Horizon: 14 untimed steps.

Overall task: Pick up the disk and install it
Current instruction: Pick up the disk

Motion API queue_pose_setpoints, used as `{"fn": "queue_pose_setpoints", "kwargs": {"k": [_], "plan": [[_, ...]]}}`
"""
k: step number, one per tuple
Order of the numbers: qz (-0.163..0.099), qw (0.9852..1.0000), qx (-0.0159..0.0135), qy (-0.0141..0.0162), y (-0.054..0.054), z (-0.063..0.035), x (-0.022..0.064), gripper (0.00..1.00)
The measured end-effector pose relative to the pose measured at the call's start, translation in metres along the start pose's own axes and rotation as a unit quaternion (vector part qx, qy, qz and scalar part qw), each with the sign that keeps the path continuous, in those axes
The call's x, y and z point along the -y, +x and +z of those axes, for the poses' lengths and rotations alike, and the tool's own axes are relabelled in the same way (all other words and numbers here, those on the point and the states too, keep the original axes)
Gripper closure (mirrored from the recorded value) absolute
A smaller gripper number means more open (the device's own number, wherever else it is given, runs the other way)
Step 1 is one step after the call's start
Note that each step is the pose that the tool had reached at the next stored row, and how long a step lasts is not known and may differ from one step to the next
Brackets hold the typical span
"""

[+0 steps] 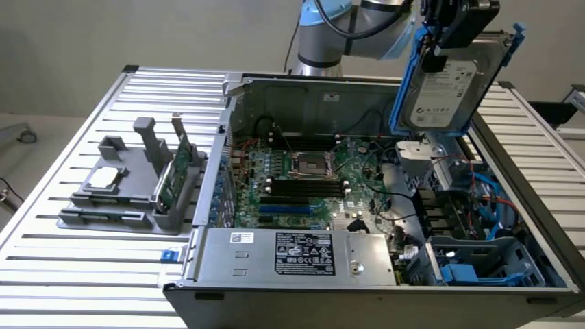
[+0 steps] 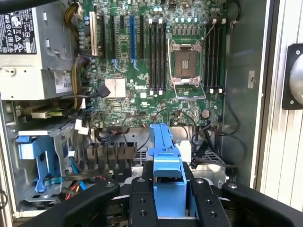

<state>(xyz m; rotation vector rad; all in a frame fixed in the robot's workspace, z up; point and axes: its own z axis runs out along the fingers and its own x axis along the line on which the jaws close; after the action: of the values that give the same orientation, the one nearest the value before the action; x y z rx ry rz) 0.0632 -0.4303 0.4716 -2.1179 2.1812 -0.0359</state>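
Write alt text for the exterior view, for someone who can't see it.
The end effector holds the disk lifted above the open computer case. A grey fixture with a green circuit card sits at the exterior view's left.

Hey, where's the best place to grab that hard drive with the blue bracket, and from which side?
Grip the disk across its top end, on the blue bracket, coming from above, as the hand does. It hangs roughly upright, leaving its lower end free.
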Motion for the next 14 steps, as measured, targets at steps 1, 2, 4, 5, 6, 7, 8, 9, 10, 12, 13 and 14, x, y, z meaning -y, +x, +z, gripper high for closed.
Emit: {"fn": "queue_pose_setpoints", "kwargs": {"k": [1, 2, 4, 5, 6, 7, 8, 9, 10, 12, 13, 14], "plan": [[0.0, 1.0, 0.0001, -0.0001, 0.003, -0.0005, 0.0021, 0.67], [0.0, 1.0, 0.0, -0.0002, 0.006, -0.0012, 0.0043, 0.67], [0.0, 1.0, 0.0, -0.0005, 0.011, -0.0025, 0.0086, 0.67], [0.0, 1.0, 0.0, -0.0007, 0.014, -0.0031, 0.0106, 0.67], [0.0, 1.0, 0.0, -0.0009, 0.017, -0.0036, 0.0121, 0.67], [0.0, 1.0, 0.0, -0.0012, 0.021, -0.004, 0.0132, 0.67], [0.0, 1.0, 0.0, -0.0014, 0.025, -0.0044, 0.014, 0.67], [0.0, 1.0, -0.0001, -0.0016, 0.029, -0.0049, 0.0146, 0.67], [0.0, 1.0, 0.0, -0.0018, 0.033, -0.0052, 0.0151, 0.67], [0.0, 1.0, -0.0001, -0.0025, 0.042, -0.0059, 0.016, 0.67], [0.0, 1.0, 0.0, -0.0029, 0.046, -0.0061, 0.0164, 0.67], [0.0, 1.0, -0.0001, -0.0034, 0.05, -0.0065, 0.017, 0.67]]}}
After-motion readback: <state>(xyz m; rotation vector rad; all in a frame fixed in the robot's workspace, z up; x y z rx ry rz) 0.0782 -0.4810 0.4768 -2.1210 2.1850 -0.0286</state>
